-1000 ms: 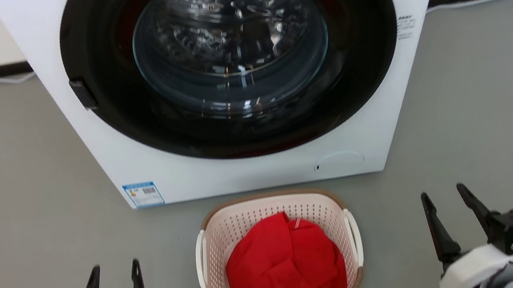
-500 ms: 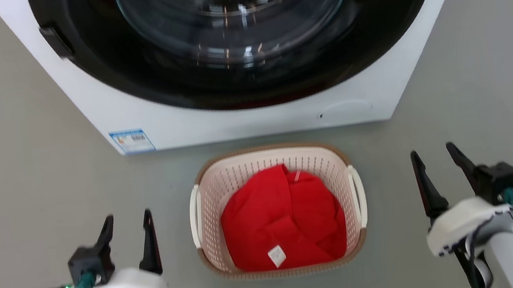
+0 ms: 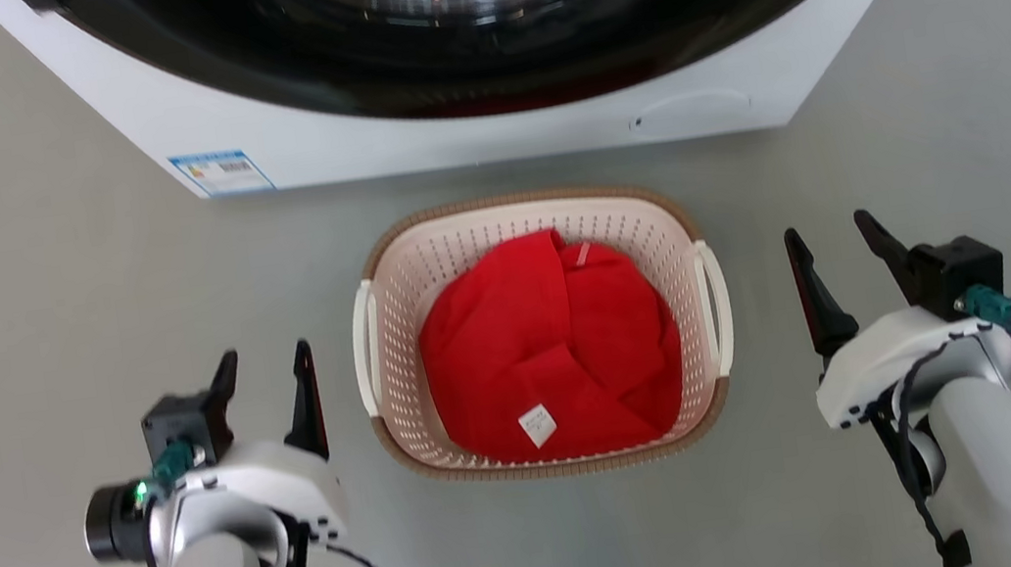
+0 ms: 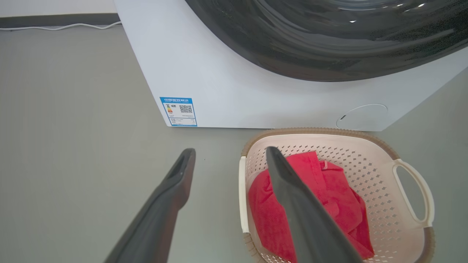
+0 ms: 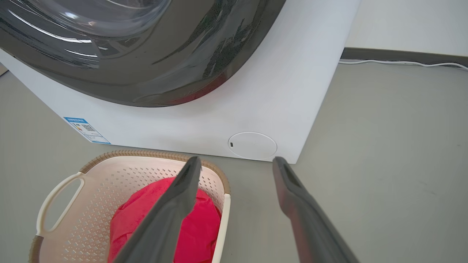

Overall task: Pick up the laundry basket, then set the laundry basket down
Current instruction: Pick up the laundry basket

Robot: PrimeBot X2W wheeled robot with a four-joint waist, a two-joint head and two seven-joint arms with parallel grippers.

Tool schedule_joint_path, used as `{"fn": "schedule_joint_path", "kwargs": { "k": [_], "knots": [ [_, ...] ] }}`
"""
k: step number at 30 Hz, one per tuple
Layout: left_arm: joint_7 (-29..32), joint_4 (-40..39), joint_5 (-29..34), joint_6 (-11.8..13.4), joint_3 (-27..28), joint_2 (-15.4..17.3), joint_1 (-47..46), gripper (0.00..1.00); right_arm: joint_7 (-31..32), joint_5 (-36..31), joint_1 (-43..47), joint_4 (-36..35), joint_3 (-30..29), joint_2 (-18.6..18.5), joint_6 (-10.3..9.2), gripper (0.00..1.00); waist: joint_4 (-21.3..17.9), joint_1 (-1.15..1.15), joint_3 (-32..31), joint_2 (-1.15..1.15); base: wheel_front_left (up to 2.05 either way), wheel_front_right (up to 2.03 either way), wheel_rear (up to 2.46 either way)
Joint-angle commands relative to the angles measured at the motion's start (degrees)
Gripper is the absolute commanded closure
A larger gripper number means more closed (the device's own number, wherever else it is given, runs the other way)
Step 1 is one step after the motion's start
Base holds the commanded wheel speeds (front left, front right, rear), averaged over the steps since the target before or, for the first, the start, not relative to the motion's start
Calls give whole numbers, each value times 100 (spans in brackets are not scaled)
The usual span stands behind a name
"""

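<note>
Laundry basket (image 3: 401, 367) (head view): you see it standing on the grey floor (image 3: 22, 292), just in front of the white washer (image 3: 446, 139) and not lifted.
Contents (head view): a crumpled red cloth (image 3: 544, 347) covers the bottom, with a small white tag (image 3: 536, 424) on its near side.
Handles (head view): one white handle (image 3: 364, 348) faces your left side, the other handle (image 3: 719, 303) your right.
Left gripper (image 3: 265, 357) (head view): it sits near the basket's left wall without touching it, fingers spread and nothing between them.
Right gripper (image 3: 826, 227) (head view): it sits farther out from the right handle, also spread wide and empty.
Left fingers (image 4: 175, 190) (left wrist view): the two stand apart with bare floor between them. The one on that view's right overlaps the basket's inside and the red cloth in the picture.
Washer corner (left wrist view): a blue-and-white label (image 4: 178, 111) sits low on the front, and a pale cable (image 4: 65, 26) runs along the dark skirting behind.
Right fingers (image 5: 182, 197) (right wrist view): they are parted over bare floor. The one on that view's left lies across the brown rim and the cloth in the picture.
Washer front (right wrist view): a round cap (image 5: 252, 145) sits low on the white panel, just behind the basket, under the dark door.
</note>
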Motion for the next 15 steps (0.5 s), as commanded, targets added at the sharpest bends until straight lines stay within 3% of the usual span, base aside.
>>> {"fn": "schedule_joint_path", "kwargs": {
  "k": [1,15],
  "knots": [
    [-35,-22,-19,-51,131,103,-229,0,-62,36,-124,-29,126,16,35,0,-9,0,184,0,0,0,0],
    [-35,682,163,-93,-140,100,-1212,0,-62,-44,-704,348,244,16,35,0,-8,0,1146,0,0,0,0]
  ]
}}
